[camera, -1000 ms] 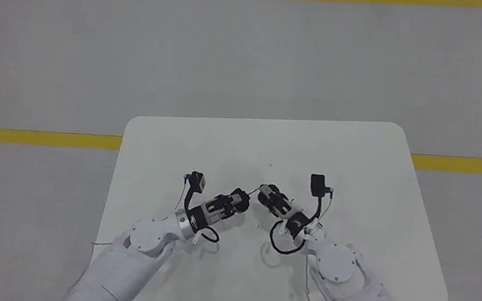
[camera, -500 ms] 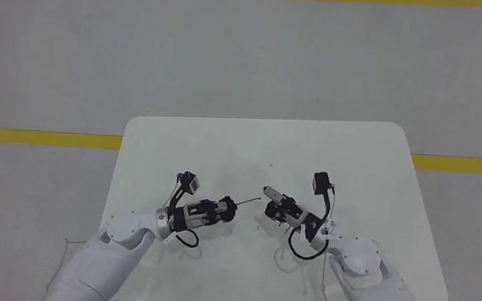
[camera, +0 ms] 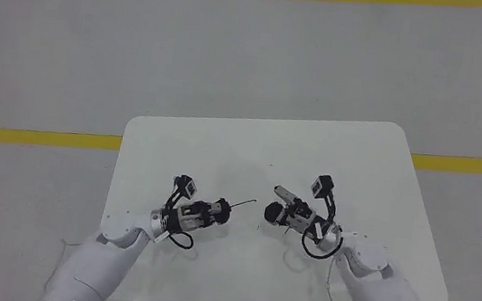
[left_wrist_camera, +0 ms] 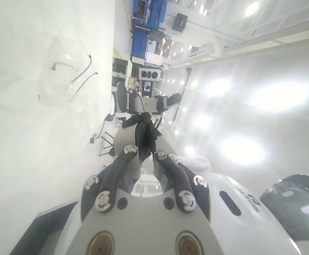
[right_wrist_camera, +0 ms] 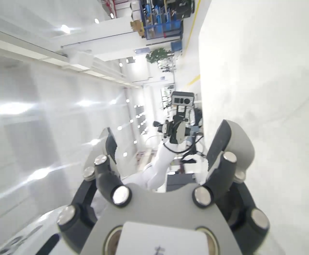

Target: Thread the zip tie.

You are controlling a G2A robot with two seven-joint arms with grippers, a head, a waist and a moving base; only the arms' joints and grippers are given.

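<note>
- The zip tie (camera: 241,204) is pinched in the left gripper (camera: 220,210) above the table (camera: 372,164). Its thin free end is pointed toward the right gripper (camera: 276,205), which is near but apart from it.
- The step in hand is judged to be the taking of that free end for threading. Whether the end is already through the head cannot be told.
- For a clean take, the free end should be approached in line with its length and gripped close to the tip, so that little strip is left to bend.
- The left grip should be held firm and level meanwhile, since so thin a strip is likely to twist.
- In the left wrist view, the left jaws are seen closed tight on the black zip tie (left_wrist_camera: 144,141).
- In the right wrist view, the right gripper (right_wrist_camera: 166,142) is seen with its jaws spread wide. Nothing is held or touched by them.
</note>
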